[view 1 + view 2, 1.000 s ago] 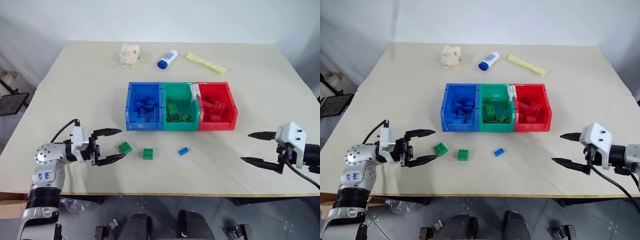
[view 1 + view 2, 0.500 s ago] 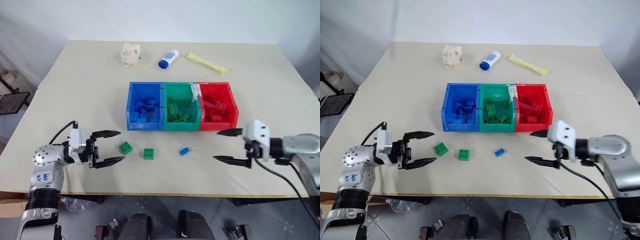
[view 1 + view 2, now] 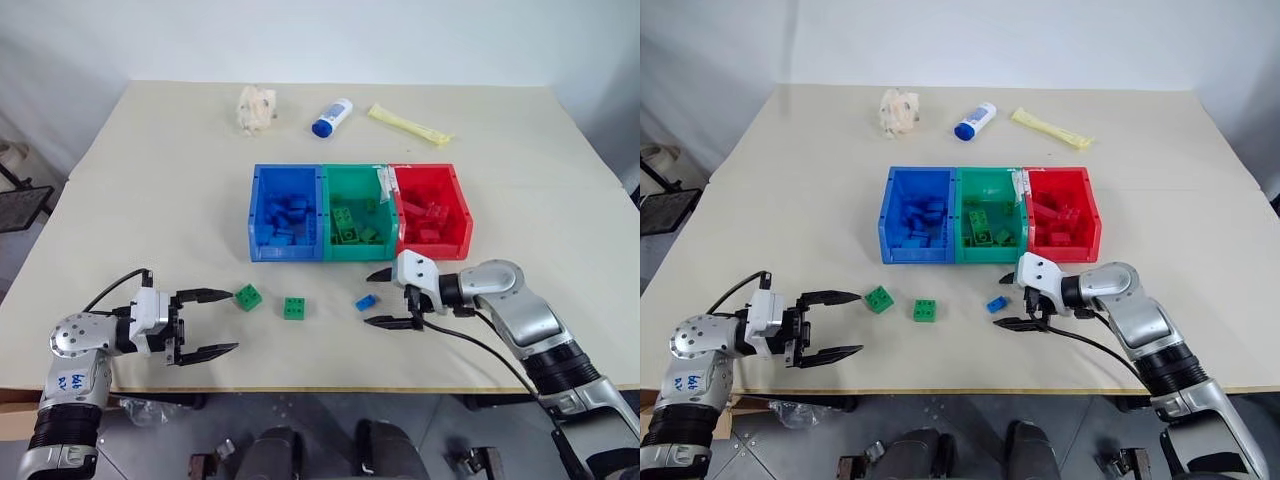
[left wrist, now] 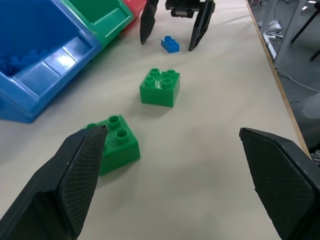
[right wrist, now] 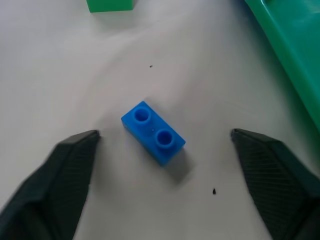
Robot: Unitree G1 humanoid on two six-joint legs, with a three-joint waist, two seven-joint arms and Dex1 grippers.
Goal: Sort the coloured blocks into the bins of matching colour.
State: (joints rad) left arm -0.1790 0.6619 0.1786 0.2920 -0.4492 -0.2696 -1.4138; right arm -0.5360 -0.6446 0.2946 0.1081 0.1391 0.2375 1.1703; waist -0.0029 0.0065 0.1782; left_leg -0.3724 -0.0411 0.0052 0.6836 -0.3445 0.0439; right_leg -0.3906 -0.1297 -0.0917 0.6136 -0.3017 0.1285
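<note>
Right gripper (image 3: 381,298) spread wide around small flat two-stud blue block (image 5: 153,133), not touching.

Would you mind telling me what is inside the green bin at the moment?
The green bin holds several green blocks piled loosely toward its middle and front. A white label or tag sits at its back right corner. Whatever lies beneath the pile is covered.
</note>
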